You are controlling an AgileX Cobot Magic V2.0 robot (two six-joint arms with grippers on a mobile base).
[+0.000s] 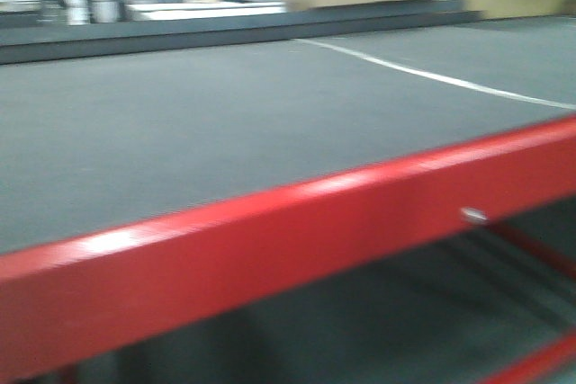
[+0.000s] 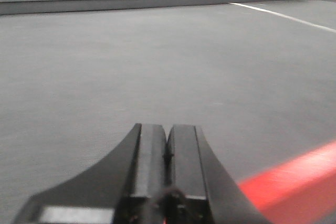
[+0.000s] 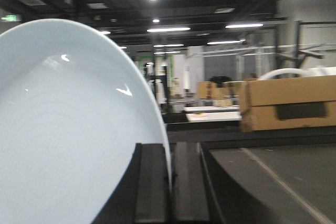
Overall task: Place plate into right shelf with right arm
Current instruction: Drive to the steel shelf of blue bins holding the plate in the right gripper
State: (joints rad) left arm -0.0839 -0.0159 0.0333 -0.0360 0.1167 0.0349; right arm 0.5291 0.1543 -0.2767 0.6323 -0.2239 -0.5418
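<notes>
The plate [image 3: 68,129], white with a faint bluish tint, fills the left half of the right wrist view and stands on edge. My right gripper [image 3: 170,153] is shut on the plate's rim, one black finger on each side of it. My left gripper [image 2: 167,132] is shut with nothing between its fingers, low over the grey table top [image 2: 131,66]. The right shelf is out of view in all views. Neither gripper shows in the front view.
A red-framed table [image 1: 297,222] with a grey top [image 1: 207,114] and a white line [image 1: 432,74] lies ahead. Cardboard boxes [image 3: 289,103] and benches stand beyond the table's far edge. The red rail [image 2: 294,182] runs beside my left gripper.
</notes>
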